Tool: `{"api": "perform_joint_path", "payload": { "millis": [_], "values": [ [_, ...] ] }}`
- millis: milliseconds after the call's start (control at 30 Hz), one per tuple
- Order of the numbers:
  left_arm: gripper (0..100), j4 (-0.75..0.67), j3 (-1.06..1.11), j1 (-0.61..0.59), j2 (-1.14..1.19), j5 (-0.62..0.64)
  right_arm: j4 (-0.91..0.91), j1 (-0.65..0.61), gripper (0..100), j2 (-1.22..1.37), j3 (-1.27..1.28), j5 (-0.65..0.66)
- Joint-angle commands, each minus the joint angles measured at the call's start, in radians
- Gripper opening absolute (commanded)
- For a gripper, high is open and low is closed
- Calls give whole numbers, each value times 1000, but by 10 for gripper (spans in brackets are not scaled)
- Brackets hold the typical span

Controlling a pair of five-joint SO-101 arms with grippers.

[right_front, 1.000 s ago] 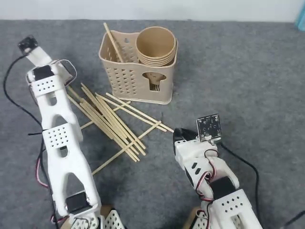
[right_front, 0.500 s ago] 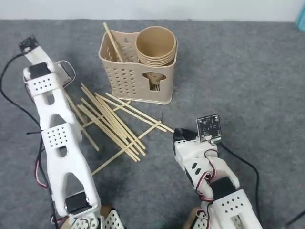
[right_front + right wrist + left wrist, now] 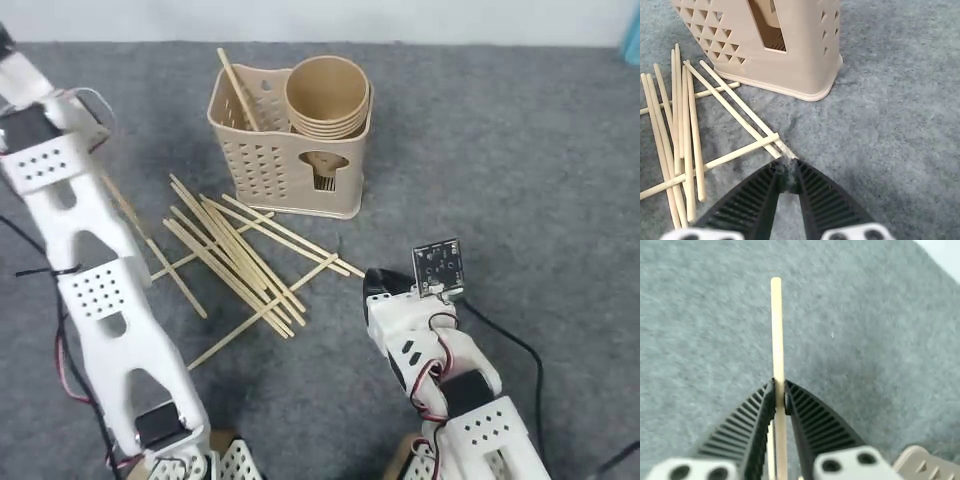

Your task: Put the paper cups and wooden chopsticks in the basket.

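Wooden chopstick (image 3: 776,325) first: the left gripper (image 3: 780,386) is clamped on one, its ribbed jaws pinching the stick from both sides. A good length runs out past the tips over the grey carpet (image 3: 880,340), and the rest passes back between the jaws. I judge it light, stiff and smooth, so it needs little force. It would probably swivel in the jaws if held far from its balance point, so a grip nearer the middle seems safest for carrying. One end must then be pointed down to slip it into the basket (image 3: 262,165). The right gripper (image 3: 786,172) sits low over the carpet with its jaws together on nothing I can make out, its tips just beside the ends of two loose sticks. Beyond it, the remaining chopsticks (image 3: 240,262) lie crossed in a heap in front of the basket. Some overlap, so the ones on top or at the edge of the heap look easiest to take. The paper cups (image 3: 327,90) are already nested in a stack in one side of the basket, and a single stick (image 3: 237,88) leans in the other side.
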Motion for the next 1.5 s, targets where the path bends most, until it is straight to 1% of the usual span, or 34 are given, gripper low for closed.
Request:
{"api": "perform_joint_path", "payload": {
  "millis": [0, 67, 167, 300, 367, 500, 667, 900, 1067, 1233, 1333, 1467],
  "values": [
    [10, 43, 10, -35, -123, -9, -25, 12, 8, -28, -8, -6],
    [9, 43, 94, -35, -172, -34, -25, 12, 8, -28, -8, -6],
    [9, 41, 302, -28, -298, -69, -25, 12, 8, -28, -6, -6],
    [9, 37, 611, 5, -534, -80, -27, 13, 8, -27, -6, -6],
    [9, 25, 748, 23, -649, -107, -27, 15, 8, -25, -6, -6],
    [9, -40, 983, 43, -856, -135, -27, 16, 8, -25, -6, -5],
    [9, -199, 1254, 44, -1100, -146, -27, 16, 8, -25, -6, -5],
    [10, -534, 1567, 98, -1402, -149, -27, 18, 8, -25, -6, -5],
    [11, -796, 1709, 158, -1571, -149, -27, 18, 8, -25, -6, -5],
    [11, -1046, 1816, 230, -1682, -150, -27, 19, 8, -25, -5, -5],
    [11, -1267, 1896, 287, -1709, -146, -27, 25, 8, -25, -5, -5],
    [11, -1648, 2049, 358, -1708, -147, -27, 61, 8, -30, -6, -5]
  ]
}}
